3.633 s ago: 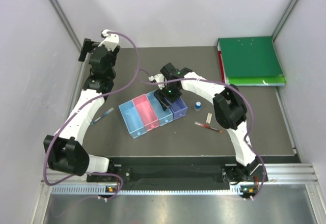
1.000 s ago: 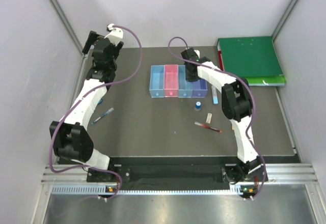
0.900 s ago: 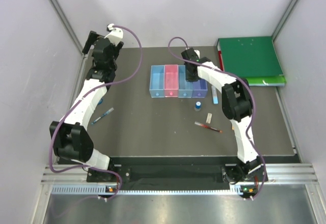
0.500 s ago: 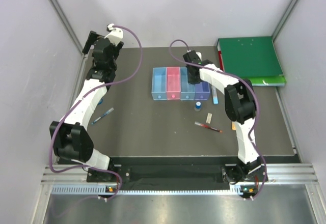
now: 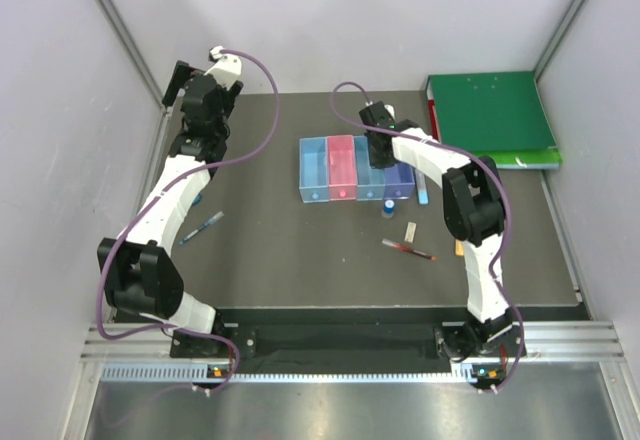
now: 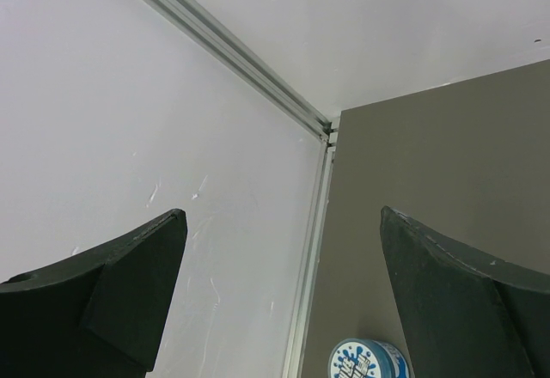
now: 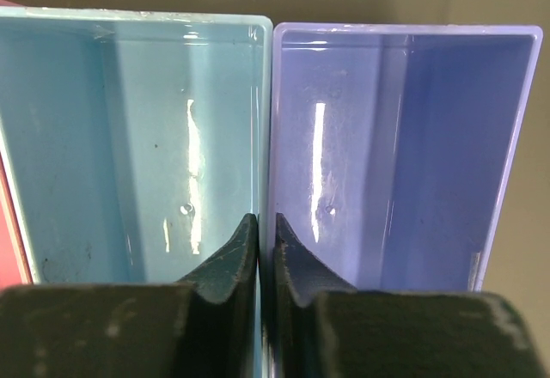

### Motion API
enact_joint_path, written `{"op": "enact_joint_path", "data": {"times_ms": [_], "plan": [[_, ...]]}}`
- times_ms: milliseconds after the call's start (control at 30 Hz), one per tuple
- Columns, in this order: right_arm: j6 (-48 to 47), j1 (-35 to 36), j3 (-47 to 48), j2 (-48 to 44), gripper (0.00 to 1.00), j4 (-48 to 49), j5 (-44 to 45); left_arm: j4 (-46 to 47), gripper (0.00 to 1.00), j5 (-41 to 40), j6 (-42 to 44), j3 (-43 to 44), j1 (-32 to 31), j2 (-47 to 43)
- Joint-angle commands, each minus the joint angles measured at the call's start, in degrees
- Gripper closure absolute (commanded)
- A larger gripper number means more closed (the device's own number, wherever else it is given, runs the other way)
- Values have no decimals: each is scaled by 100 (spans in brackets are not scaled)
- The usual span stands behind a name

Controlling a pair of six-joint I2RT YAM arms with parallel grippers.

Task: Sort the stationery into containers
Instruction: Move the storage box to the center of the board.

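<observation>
The right gripper (image 7: 265,239) clamped the touching walls of the light blue tray (image 7: 129,129) and purple tray (image 7: 404,137), likely to reposition them; the left gripper (image 6: 284,258) hung far-left, fingers apart.

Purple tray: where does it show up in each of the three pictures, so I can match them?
Top external: the purple tray is at the right end of the row of four, mid-table.
Left wrist: not in it.
Right wrist: the purple tray fills the right half.
Shared landmark: the light blue tray touching its left side; the right gripper pinches their adjoining walls.
</observation>
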Motion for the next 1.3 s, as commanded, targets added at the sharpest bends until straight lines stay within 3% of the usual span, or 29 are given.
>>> {"op": "enact_joint_path", "data": {"times_ms": [0,167,367,567,600,667,700,1267], "plan": [[-578,130,108,-100,85,-367,131,315,1,73,-115,-28,-6,-89],[-649,148,355,-109,81,-306,52,315,1,90,-167,-54,-6,-98],[-534,174,329,-171,98,-358,166,324,1,117,-220,-37,-42,-107],[-525,183,258,-259,87,-332,193,324,1,117,-194,-63,-42,-134],[-517,191,250,-276,87,-341,201,323,1,125,-220,-63,-42,-142],[-456,183,232,-250,99,-367,271,306,1,143,-246,-63,-50,-151],[-438,191,180,-250,100,-367,298,306,1,143,-255,-63,-50,-151],[178,25,205,-4,100,-569,140,121,1,117,-62,121,-68,-107]]}}
